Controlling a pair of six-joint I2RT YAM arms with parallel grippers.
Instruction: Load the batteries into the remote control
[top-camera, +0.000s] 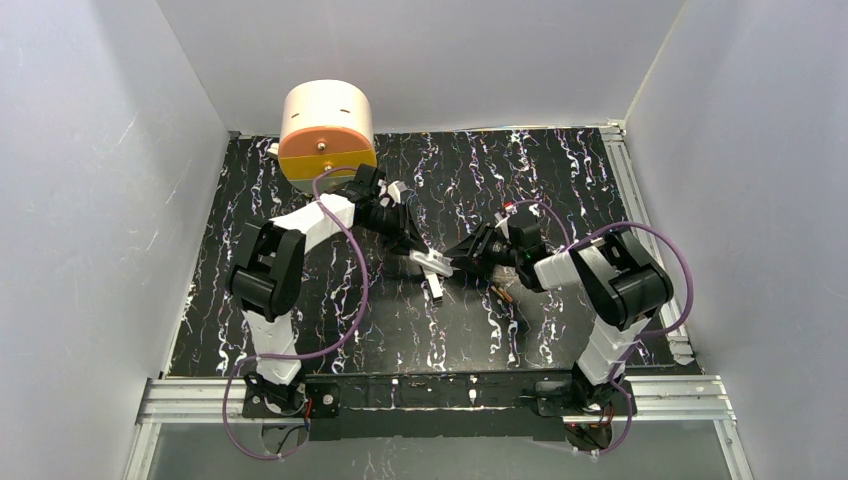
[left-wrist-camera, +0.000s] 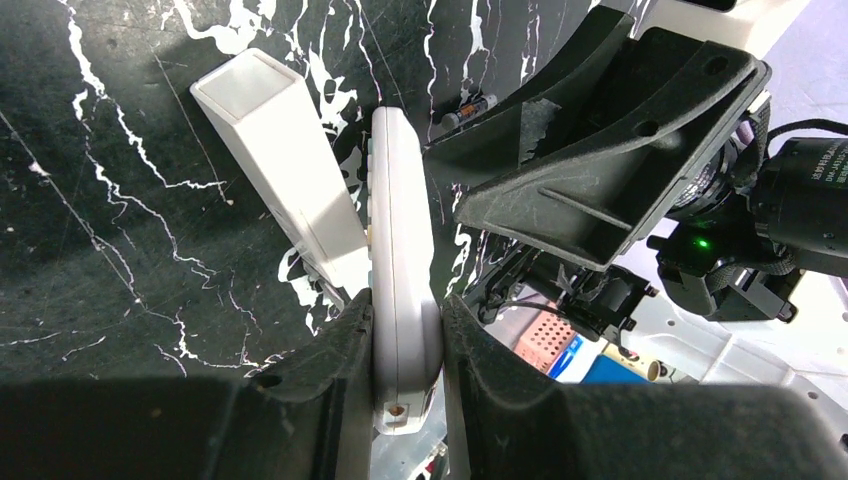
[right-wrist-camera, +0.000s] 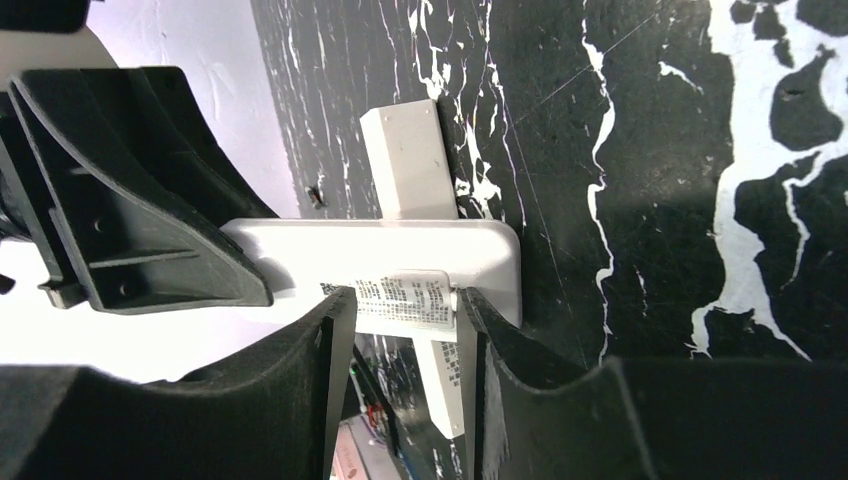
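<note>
The remote control (left-wrist-camera: 398, 230) shows only its edge to the left wrist camera, so its buttons and any battery bay are hidden. The left end effector (left-wrist-camera: 405, 305) holds it clamped between both fingers. The right end effector (right-wrist-camera: 405, 300) meets it from the opposite side, fingers narrowly apart around a labelled patch on the remote's back; whether they press on it cannot be told. A plain white bar (left-wrist-camera: 285, 160) lies on the desk (top-camera: 560, 180) under the remote, partly covered. Both batteries (left-wrist-camera: 468, 112) are plain, on the desk just beyond the remote. Well behind the remote stands a rounded cream cabinet (top-camera: 325, 125) with coloured drawers, its inside hidden.
</note>
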